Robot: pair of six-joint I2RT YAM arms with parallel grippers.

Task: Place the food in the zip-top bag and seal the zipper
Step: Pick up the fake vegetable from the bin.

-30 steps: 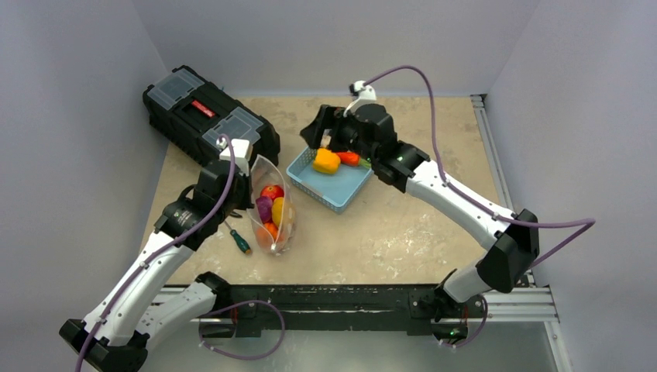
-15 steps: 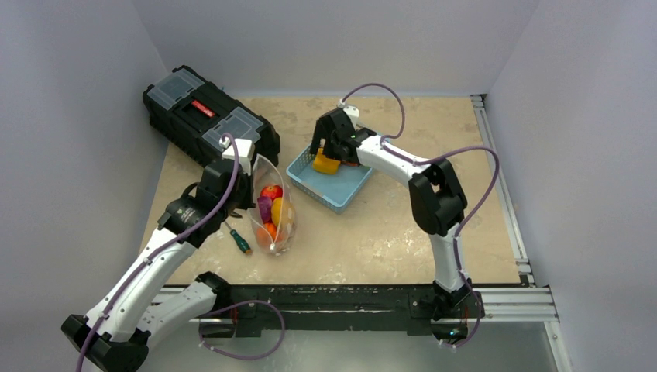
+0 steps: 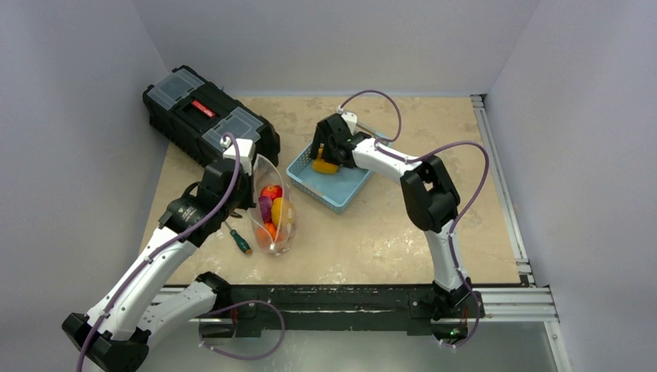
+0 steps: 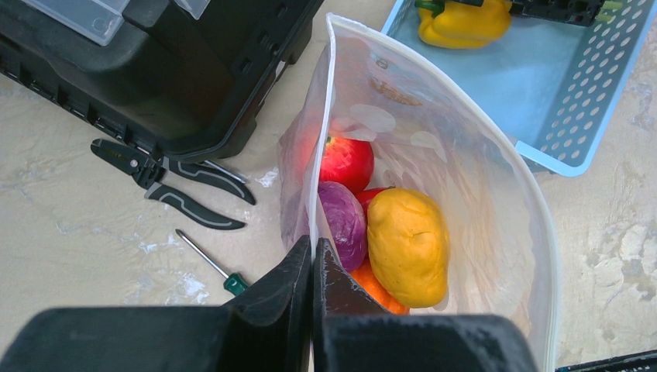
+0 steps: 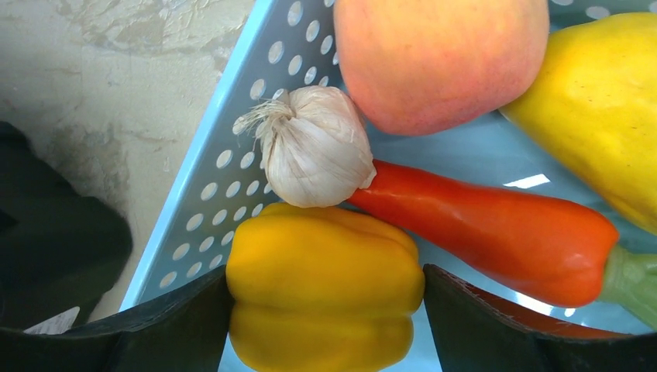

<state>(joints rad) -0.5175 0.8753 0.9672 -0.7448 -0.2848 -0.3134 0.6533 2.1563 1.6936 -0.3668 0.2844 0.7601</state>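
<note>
The table (image 3: 387, 232) carries everything. The black toolbox (image 3: 203, 116) lies ahead and to the left of the left gripper (image 4: 314, 263), and that wrist's view cuts off most of it. The blue perforated basket (image 3: 345, 184) sits ahead and to that gripper's right. From above, the right arm hides the basket's far corner. The zip-top bag (image 4: 480, 201) stands directly in front of the left gripper with its mouth gaping. The jaws are pressed together on the near stretch of its zipper (image 4: 323, 124), pinching the rim. The crinkled plastic blurs what lies deepest. Inside the bag are a red apple (image 4: 346, 161), a purple piece (image 4: 343, 223) and a lumpy yellow piece (image 4: 407, 244). An orange piece (image 4: 372, 287) is half buried beneath them. The right gripper (image 5: 325, 310) is down in the basket, its jaws set wide, one finger at each side of the yellow bell pepper (image 5: 321, 256). Whether they squeeze it cannot be told. Just beyond it lies a red chili (image 5: 496, 229), with a garlic bulb (image 5: 314, 147) touching both. Past the bulb are a peach-coloured fruit (image 5: 442, 58) and another yellow piece (image 5: 604, 108), both cropped by the frame. Left of the left gripper lie pliers (image 4: 174, 186), their tips beside the toolbox edge. Nearer in is a screwdriver (image 4: 209, 267), its handle partly behind the finger.
</note>
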